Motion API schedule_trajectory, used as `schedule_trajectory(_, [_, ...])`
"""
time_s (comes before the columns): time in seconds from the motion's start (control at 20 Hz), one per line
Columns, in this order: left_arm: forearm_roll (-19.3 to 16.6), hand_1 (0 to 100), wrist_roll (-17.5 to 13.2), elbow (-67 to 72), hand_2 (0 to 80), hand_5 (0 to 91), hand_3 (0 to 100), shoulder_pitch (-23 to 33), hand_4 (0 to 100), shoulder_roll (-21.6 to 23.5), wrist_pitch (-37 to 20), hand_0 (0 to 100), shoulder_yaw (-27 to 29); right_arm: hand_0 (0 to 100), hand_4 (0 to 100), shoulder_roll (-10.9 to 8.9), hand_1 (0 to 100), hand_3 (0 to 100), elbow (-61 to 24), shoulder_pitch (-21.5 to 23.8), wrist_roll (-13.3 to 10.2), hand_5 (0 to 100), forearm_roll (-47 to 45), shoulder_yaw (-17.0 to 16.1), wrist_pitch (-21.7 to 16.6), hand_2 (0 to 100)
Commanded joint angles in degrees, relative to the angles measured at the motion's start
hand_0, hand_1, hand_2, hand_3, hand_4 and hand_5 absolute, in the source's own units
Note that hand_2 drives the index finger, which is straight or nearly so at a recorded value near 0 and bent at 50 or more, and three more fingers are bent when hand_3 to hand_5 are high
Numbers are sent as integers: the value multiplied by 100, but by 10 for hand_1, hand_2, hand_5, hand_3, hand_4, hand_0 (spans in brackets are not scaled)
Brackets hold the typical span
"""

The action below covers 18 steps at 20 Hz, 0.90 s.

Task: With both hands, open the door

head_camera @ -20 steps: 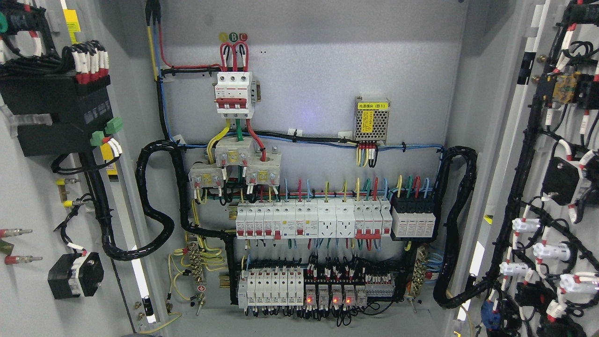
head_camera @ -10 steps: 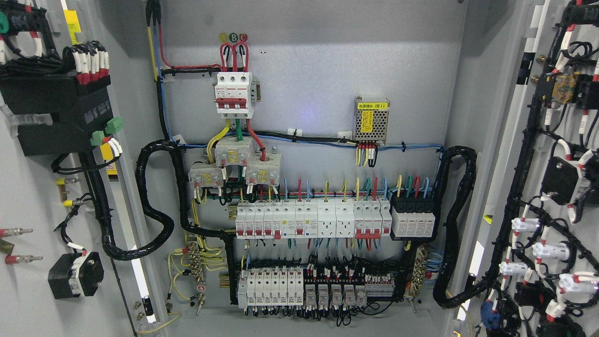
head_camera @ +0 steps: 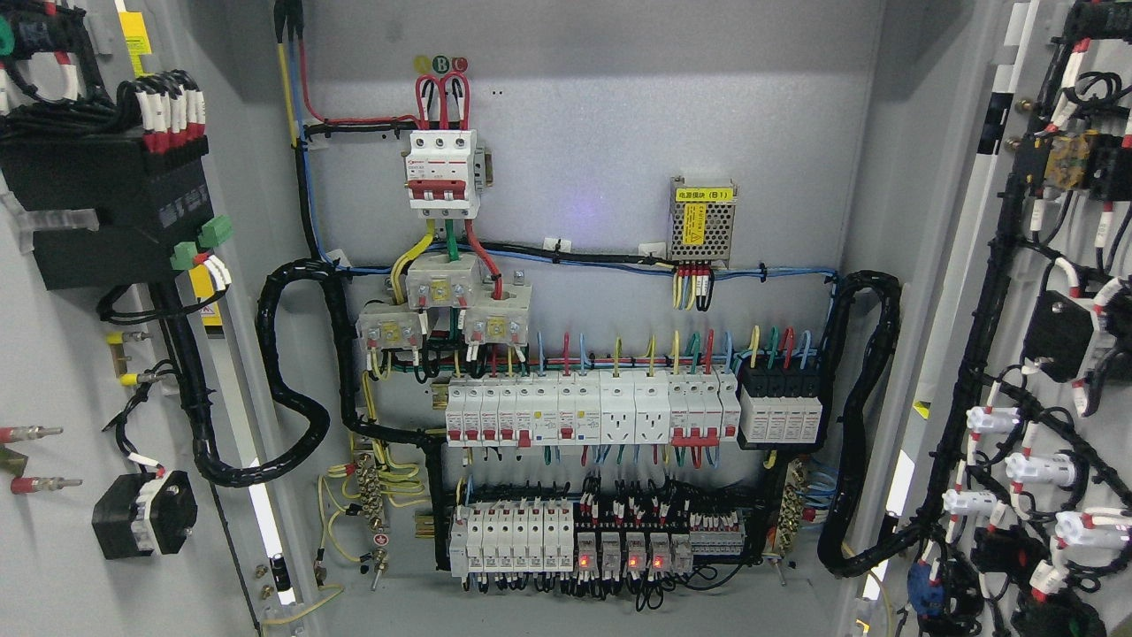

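Both doors of a grey electrical cabinet stand wide open. The left door fills the left edge, its inner face carrying a black box, wired terminals and a black switch body. The right door fills the right edge, with black wire looms and white lamp holders on its inside. Between them the back panel is fully exposed. Neither of my hands nor any arm shows in the head view.
On the back panel sit a red-and-white main breaker, a small metal power supply, a row of white breakers and a lower relay row with red lights. Thick black cable looms curve along both sides.
The whole view has shifted slightly upward in the picture, so the camera tilted a little. The red relay lights were off half a second ago and are lit again.
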Motion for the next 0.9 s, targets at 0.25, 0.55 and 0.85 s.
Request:
schedule_trajectory(0.25, [-102, 556, -73, -4533, 0, 0, 0, 285, 0, 846, -132, 120, 297, 0, 0, -364, 500, 0, -1802, 954, 3, 0, -17, -1492, -100, 40])
schedule_trajectory(0.55, [-94, 556, -82, -4781, 0, 0, 0, 399, 0, 855, -519, 120, 859, 0, 0, -373, 500, 0, -1811, 1042, 3, 0, -44, -1599, -758, 40])
schedule_trajectory(0.85, [-67, 556, -82, -4921, 0, 0, 0, 654, 0, 829, -1143, 120, 1255, 0, 0, -364, 500, 0, -1837, 973, 3, 0, -53, -1546, -1611, 40])
